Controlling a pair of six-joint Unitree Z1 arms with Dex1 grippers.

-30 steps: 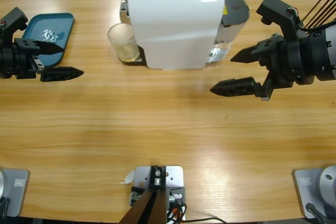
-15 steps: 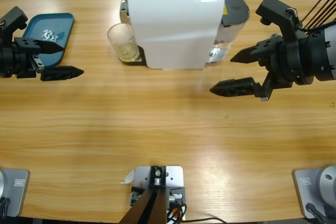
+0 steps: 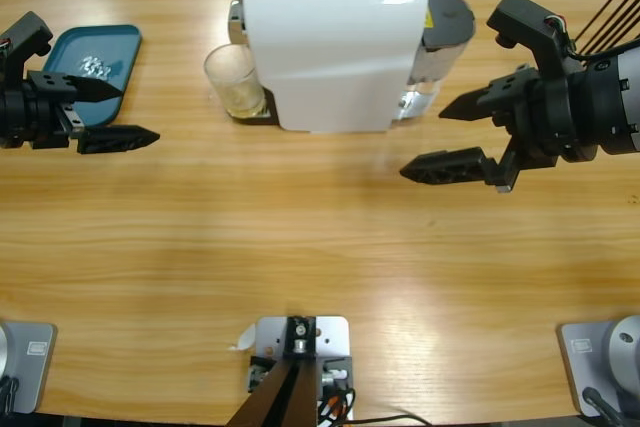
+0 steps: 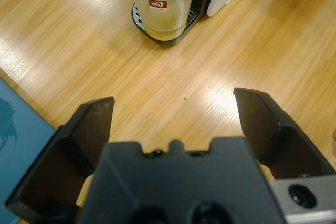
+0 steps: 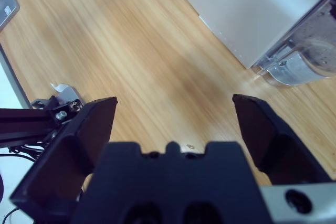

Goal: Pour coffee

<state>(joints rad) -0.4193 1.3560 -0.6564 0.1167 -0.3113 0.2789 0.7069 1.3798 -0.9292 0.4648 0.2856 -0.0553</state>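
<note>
- The coffee [image 3: 241,101] lies as a shallow yellowish layer in a clear glass [image 3: 234,79], which stands on the drip tray at the left end of the white coffee machine [image 3: 335,47].
- The left claw [image 3: 112,112] hovers over the wooden surface [image 3: 300,237] beside a blue tray [image 3: 60,52], jaws wide apart, gripping nothing.
- The right claw [image 3: 455,134] hangs near the machine's water tank [image 3: 445,32], jaws spread wide and empty.
</note>
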